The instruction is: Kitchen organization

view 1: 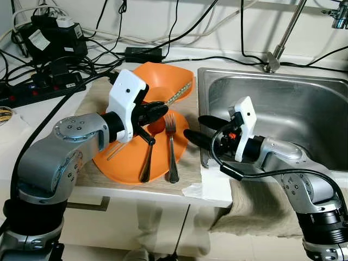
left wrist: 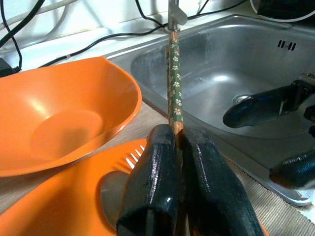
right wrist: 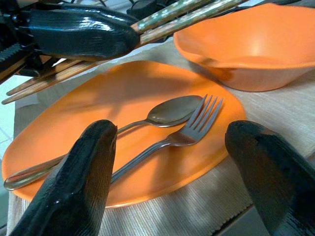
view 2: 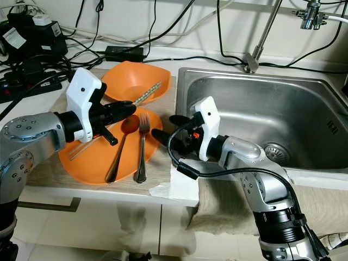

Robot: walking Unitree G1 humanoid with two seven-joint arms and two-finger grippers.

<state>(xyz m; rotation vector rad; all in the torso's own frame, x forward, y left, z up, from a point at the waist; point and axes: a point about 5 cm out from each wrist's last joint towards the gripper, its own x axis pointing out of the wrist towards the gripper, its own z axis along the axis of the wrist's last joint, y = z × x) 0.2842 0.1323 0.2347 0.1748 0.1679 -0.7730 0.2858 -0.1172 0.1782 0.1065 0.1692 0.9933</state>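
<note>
Two chopsticks (view 1: 178, 93) pinched mid-shaft in left claw (view 1: 161, 110): light, stiff, prob. slippery. Right claw (view 1: 199, 129) wide open, empty, beside plate (view 1: 120, 166).

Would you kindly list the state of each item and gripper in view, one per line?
Left gripper: shut on chopsticks.
Chopsticks: held, handle ends over the bowl.
Right gripper: open, beside the plate.
Plate: flat on the mat, holding spoon and fork.
Spoon: lying on plate.
Fork: lying on plate.
Bowl: upright, no food inside.
Sink: dry-looking.
</note>
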